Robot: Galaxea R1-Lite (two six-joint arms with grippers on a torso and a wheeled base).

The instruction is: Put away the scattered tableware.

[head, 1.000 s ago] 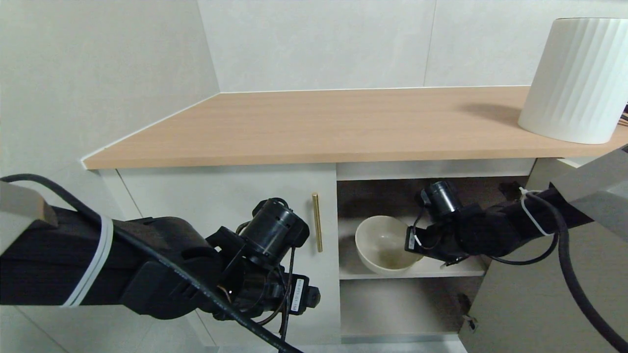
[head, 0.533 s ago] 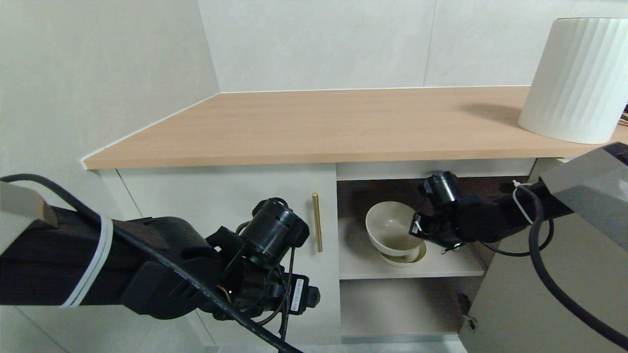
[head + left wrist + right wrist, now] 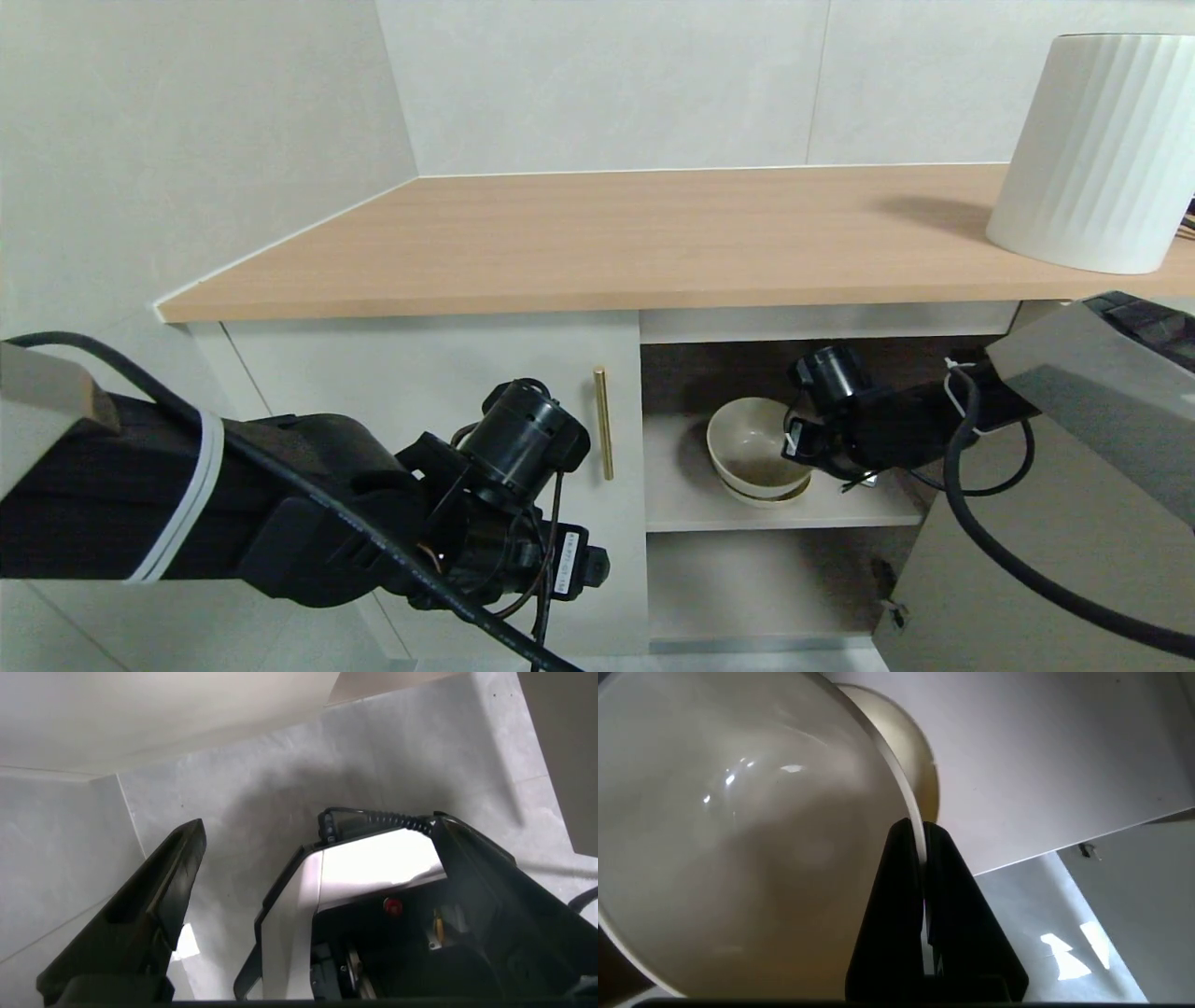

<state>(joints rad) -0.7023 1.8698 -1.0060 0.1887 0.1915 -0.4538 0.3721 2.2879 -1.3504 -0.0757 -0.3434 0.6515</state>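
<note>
A cream bowl [image 3: 750, 451] sits upright on the cabinet's upper shelf [image 3: 686, 509], resting in a second cream dish [image 3: 773, 494] beneath it. My right gripper [image 3: 794, 442] reaches into the open cabinet and is shut on the bowl's right rim. The right wrist view shows the bowl [image 3: 738, 831] close up, its rim pinched between my fingers [image 3: 901, 905], with the lower dish [image 3: 901, 742] behind it. My left gripper [image 3: 318, 915] hangs low in front of the closed left cabinet door, open and holding nothing.
A wooden countertop [image 3: 607, 243] spans the cabinet, with a white ribbed container [image 3: 1092, 149] at its right end. The left door [image 3: 420, 383] has a brass handle [image 3: 603, 422]. The right door [image 3: 1018, 569] stands open. A lower shelf space [image 3: 756, 583] lies below.
My right gripper has carried the bowl farther back into the cabinet and levelled it from a tilt, setting it down onto the dish on the shelf. The left arm has stayed put.
</note>
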